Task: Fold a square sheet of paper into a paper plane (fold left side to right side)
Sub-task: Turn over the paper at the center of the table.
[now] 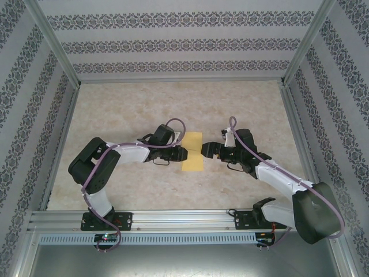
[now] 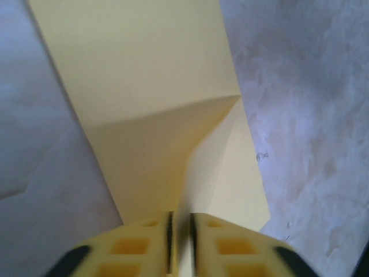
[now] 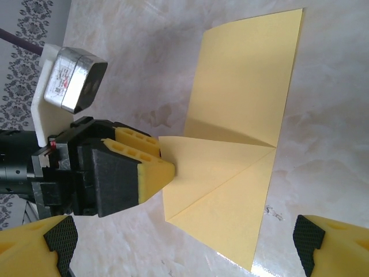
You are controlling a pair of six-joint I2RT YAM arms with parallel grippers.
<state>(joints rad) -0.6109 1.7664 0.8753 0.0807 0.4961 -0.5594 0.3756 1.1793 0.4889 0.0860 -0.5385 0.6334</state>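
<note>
Closed left pincer (image 2: 180, 245) in close-up, left wrist view: two yellow fingers (image 2: 130, 248) pressed nearly together, w/ a raised flap of the square sheet of paper (image 2: 144, 69) running into the thin gap btw. them. Flap is a corner of the sheet, standing up off the table, w/ crease lines where it meets the flat part. Rest of the sheet lies flat, stretching away from the fingers.

Right wrist view: right pincer (image 3: 184, 239) spread wide, holding nothing. One yellow finger (image 3: 34, 245) sits at each lower corner of frame, black pads facing inward. The square sheet of paper (image 3: 248, 98) lies just beyond & btw. them, apart from both. On the opp. side the left pincer (image 3: 155, 170) nips the tip of the triangular flap, w/ a grey wrist camera (image 3: 75, 78) on a white bracket above it.

Top view: aluminium rail (image 1: 184, 218) w/ both arm bases at near edge. Further in, left pincer (image 1: 183, 154) sits at the sheet's left edge & right pincer (image 1: 206, 150) just off its right edge, facing each other. The square sheet of paper (image 1: 192, 151) appears as a narrow upright yellow rectangle near the centre of the marbled beige tabletop (image 1: 127, 109). Farthest: patterned wall panels (image 1: 173, 40) on three sides.
</note>
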